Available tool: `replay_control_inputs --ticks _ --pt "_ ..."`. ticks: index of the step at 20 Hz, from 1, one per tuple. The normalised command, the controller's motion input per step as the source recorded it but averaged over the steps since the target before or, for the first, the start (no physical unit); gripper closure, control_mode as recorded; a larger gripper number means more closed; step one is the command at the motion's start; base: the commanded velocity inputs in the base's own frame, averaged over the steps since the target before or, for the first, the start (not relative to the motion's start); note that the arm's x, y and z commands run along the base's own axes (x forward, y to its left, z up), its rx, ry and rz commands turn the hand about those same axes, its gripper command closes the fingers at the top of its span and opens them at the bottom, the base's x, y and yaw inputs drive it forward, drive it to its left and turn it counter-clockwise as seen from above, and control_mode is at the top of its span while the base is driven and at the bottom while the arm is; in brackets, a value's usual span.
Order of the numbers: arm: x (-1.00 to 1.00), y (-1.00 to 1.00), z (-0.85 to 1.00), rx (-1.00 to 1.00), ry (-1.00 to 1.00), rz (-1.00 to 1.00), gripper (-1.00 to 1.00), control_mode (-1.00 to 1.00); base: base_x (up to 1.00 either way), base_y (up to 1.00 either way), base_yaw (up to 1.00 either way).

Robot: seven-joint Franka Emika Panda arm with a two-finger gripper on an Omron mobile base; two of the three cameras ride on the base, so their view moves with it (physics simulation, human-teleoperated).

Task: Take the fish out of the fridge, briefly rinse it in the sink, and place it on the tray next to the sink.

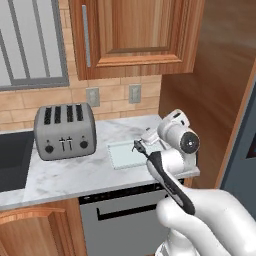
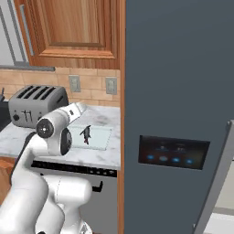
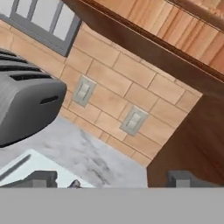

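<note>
Now the fish (image 2: 86, 133) is seen lying on the tray (image 2: 101, 135), small and dark against the pale surface, near the tray's middle. The tray is set flat on the marble tabletop (image 1: 75, 172), toward its right end, close to the front edge, and the toaster (image 1: 65, 131) is parked to its left, well apart from it. The end effector (image 3: 111, 178) is held just above the tray with its jaws spread wide and nothing gripped between them; the two dark fingertips (image 3: 41, 178) are seen far apart in the hand view, and a sliver of the fish's tail is glimpsed between them at the lower edge. The black sink (image 1: 12, 160) is cut into the tabletop at the far left, beyond the toaster. The slate-grey fridge (image 2: 178, 91) is seen on the right, its dark panel of blue lights (image 2: 173, 151) lit. Two wall outlets (image 3: 131, 120) are mounted on the brick backsplash behind the tabletop.
</note>
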Motion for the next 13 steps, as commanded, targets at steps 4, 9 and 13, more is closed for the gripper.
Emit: replay_control_inputs --ticks 4,9,13 --pt "-1.00 0.05 1.00 0.00 -0.41 -0.03 -1.00 -1.00 0.00 0.00 0.00" --pt "-1.00 0.07 1.00 0.01 -0.30 -0.05 -1.00 -1.00 0.00 0.00 0.00" --pt "-1.00 0.02 1.00 0.15 -0.05 0.00 -1.00 -1.00 0.00 0.00 0.00"
